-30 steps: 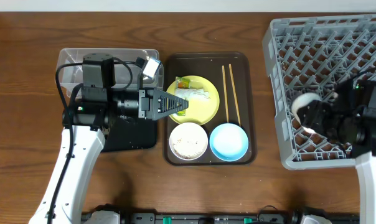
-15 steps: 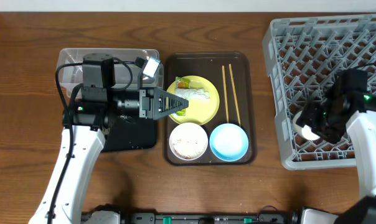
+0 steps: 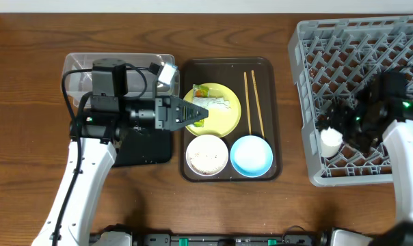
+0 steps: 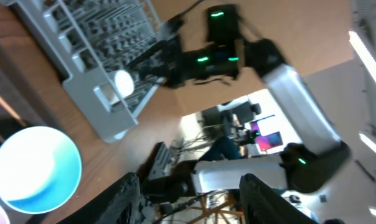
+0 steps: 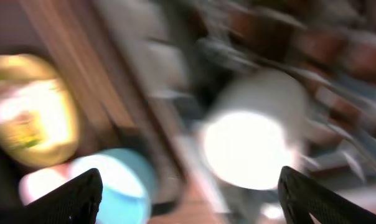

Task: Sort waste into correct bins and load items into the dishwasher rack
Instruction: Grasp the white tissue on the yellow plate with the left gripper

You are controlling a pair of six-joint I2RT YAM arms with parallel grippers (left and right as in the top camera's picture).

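The right end effector [image 3: 343, 126] has its fingers wide apart beside a little white cup [image 3: 329, 141] in the grey rack [image 3: 302, 68], frame right. The left end effector [image 3: 200, 113], fingers apart, hangs over the yellow plate [image 3: 227, 121], middle.

Grey plastic rack [image 3: 300, 75], wood-grain table [image 3: 25, 143]

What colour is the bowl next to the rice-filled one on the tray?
That bowl is light blue; overhead shows it best.

Overhead straight down on table [image 3: 29, 82], wrist views low, tilted, sharing light-blue bowl [image 3: 251, 156]
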